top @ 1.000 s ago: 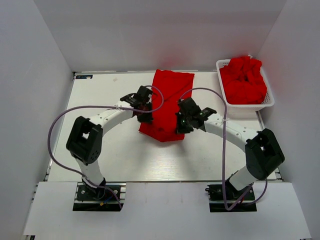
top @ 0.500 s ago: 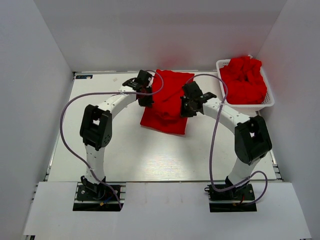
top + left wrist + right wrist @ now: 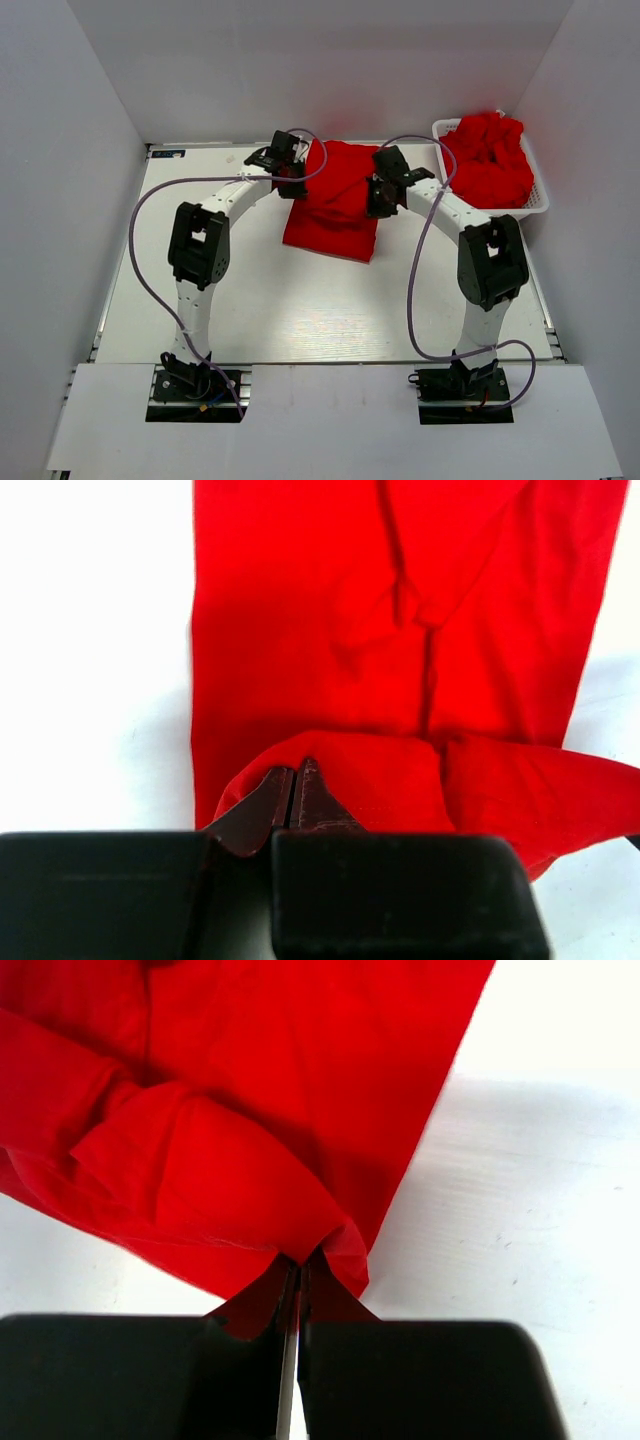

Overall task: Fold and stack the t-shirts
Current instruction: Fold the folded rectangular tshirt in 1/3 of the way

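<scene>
A bright red t-shirt (image 3: 332, 205) lies partly folded at the middle back of the table. My left gripper (image 3: 293, 185) is shut on its left edge; in the left wrist view the gripper (image 3: 297, 780) pinches a lifted fold of the shirt (image 3: 400, 630). My right gripper (image 3: 378, 198) is shut on its right edge; in the right wrist view the gripper (image 3: 298, 1272) pinches a bunched fold of the shirt (image 3: 250, 1090). Both hold the near part of the shirt up over the part that lies flat.
A white slatted basket (image 3: 535, 202) at the back right holds a heap of more red shirts (image 3: 487, 160). White walls close in the back and both sides. The white table (image 3: 300, 310) stretches toward the arm bases.
Both grippers have carried the shirt's near edge toward the back of the table, folding it over itself. The arms are stretched farther out than a second ago.
</scene>
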`<state>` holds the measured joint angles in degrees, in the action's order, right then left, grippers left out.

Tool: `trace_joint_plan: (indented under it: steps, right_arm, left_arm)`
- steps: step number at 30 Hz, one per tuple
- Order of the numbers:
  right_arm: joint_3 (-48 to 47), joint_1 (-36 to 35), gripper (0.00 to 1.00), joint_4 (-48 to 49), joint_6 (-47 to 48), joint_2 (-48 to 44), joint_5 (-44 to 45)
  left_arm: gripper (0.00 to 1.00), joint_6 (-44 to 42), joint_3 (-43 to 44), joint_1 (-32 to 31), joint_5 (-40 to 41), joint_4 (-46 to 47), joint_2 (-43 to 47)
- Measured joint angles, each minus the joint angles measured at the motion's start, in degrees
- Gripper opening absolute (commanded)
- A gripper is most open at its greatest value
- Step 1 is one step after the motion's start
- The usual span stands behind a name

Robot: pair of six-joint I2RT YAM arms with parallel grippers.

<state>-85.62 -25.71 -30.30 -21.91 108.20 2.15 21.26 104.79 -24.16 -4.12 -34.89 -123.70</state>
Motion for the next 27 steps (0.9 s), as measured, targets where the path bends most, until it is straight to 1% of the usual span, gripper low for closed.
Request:
trace_joint_plan:
  steps: [5,10,15,16,17,18,19,20,21,22,23,24,26,27]
  right_arm:
    - [-2.7,1.8,0.00,0.1,0.4,2.7,-1.1]
    - [-6.1,3.3,0.00,0.2,0.8,6.0,-3.5]
    - [-7.3,4.4,0.00,0.2,1.3,8.1,-4.9]
    - [-7.6,4.6,0.00,0.2,1.3,8.5,-5.4]
    - [-8.0,4.8,0.00,0.2,1.4,8.9,-5.7]
    - [-8.3,5.0,0.00,0.2,1.4,9.2,-6.0]
    - [-8.8,5.2,0.00,0.2,1.5,9.7,-6.4]
    - [-9.5,5.4,0.03,0.2,1.6,10.3,-6.8]
    - [-10.6,5.7,0.13,0.2,1.8,11.2,-7.2]
    - [-11.1,5.8,0.16,0.4,1.8,11.7,-7.4]
    - [-11.9,6.0,0.18,0.5,2.3,12.4,-7.8]
    - [-12.9,6.2,0.32,0.3,2.8,13.2,-8.2]
    - [-15.9,6.7,0.52,0.5,3.2,15.2,-8.9]
    - [-17.4,7.0,0.66,0.7,3.6,16.1,-9.1]
  left_arm:
    - [0.00,-1.6,1.2,0.3,-1.5,3.3,-1.9]
    - [0.00,-2.0,2.4,0.6,-1.8,4.2,-3.5]
    - [0.00,-1.9,2.7,0.9,-1.8,5.0,-5.1]
    - [0.03,-1.9,2.9,1.2,-1.8,5.2,-5.5]
    - [0.12,-1.9,3.0,1.2,-1.9,5.3,-5.9]
    - [0.24,-1.9,3.4,1.3,-1.9,5.3,-6.3]
    - [0.31,-2.0,3.6,1.3,-1.9,5.4,-6.7]
    - [0.36,-1.6,4.0,1.4,-1.9,5.4,-7.1]
    - [0.56,-1.5,4.4,1.4,-1.8,5.4,-7.3]
    - [0.70,-1.7,4.8,1.5,-1.6,5.4,-7.6]
    - [0.80,-1.5,5.3,1.6,-1.3,5.4,-7.9]
    - [1.00,-1.2,6.2,1.7,-1.0,5.4,-8.2]
    - [1.00,-0.5,8.5,2.0,-0.1,5.3,-9.2]
    - [1.00,-0.1,10.1,2.2,0.3,5.1,-10.0]
